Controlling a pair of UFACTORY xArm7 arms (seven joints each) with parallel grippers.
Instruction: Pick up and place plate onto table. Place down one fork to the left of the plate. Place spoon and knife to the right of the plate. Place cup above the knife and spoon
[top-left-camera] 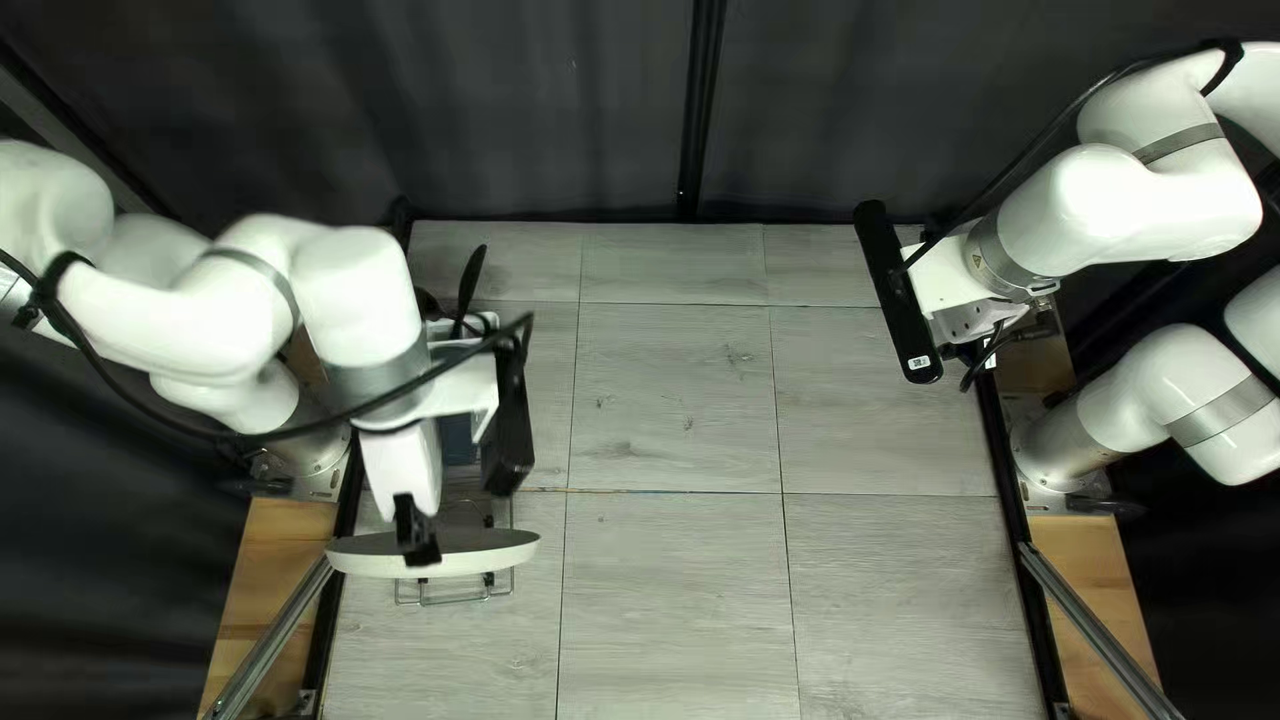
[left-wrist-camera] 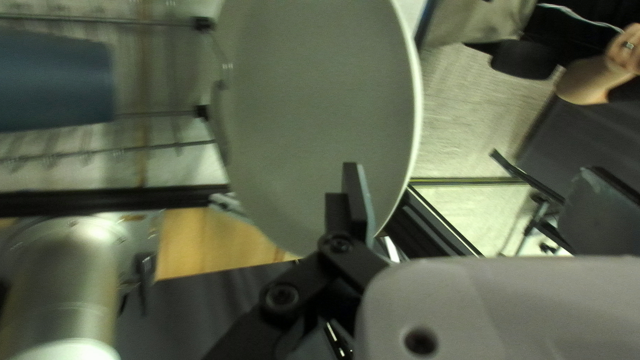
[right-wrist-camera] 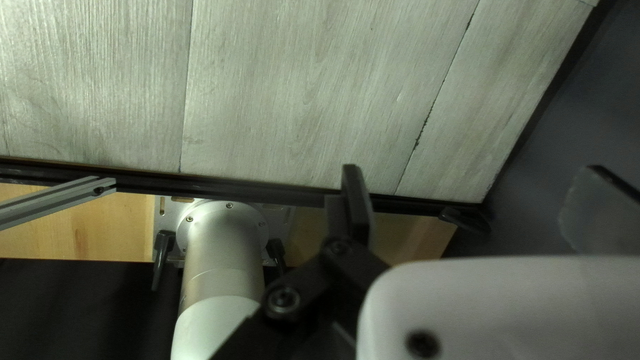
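- Plate (top-left-camera: pixel 487 550): stood up at wire rack (top-left-camera: pixel 454 600); rim between left pincer (top-left-camera: pixel 419 544)'s spread fingers
- Right pincer (top-left-camera: pixel 984 355): spread, well apart from plate
- Only left wrist view shows a person's hand (left-wrist-camera: pixel 625 52), past plate's rim
- Counter (top-left-camera: pixel 667 587): pale grey planks, right of plate in top left view; dark curtain (top-left-camera: pixel 560 107) beyond

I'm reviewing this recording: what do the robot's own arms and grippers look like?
Left arm and right arm are glossy white with rounded joints and silver-grey bands. Black cables run along both. Left gripper and right gripper have black links with round bolts and flat black fingers. A black bar at the right wrist has a small white label.
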